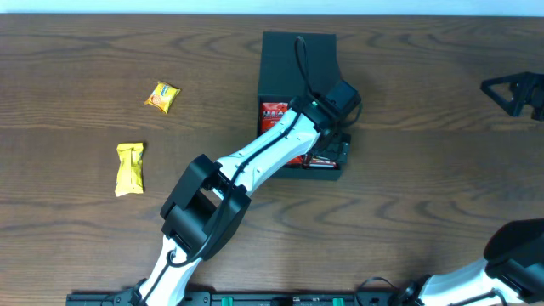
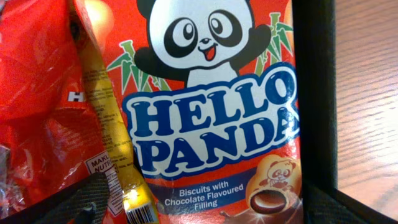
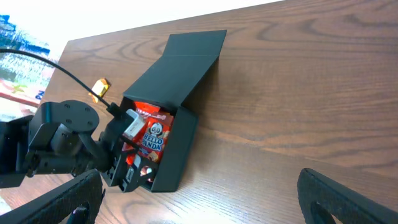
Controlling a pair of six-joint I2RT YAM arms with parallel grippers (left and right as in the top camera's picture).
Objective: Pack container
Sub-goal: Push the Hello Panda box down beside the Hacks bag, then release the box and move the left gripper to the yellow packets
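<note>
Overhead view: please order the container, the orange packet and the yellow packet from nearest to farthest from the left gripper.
1. Container: the left gripper reaches into it, mid-scene.
2. Orange packet: off to the left, farther back.
3. Yellow packet: farthest left, closer to the robot.

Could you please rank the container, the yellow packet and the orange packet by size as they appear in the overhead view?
1. container, by far largest.
2. yellow packet.
3. orange packet, clearly smaller.
All lie at table level, so nearness hardly matters.
</note>
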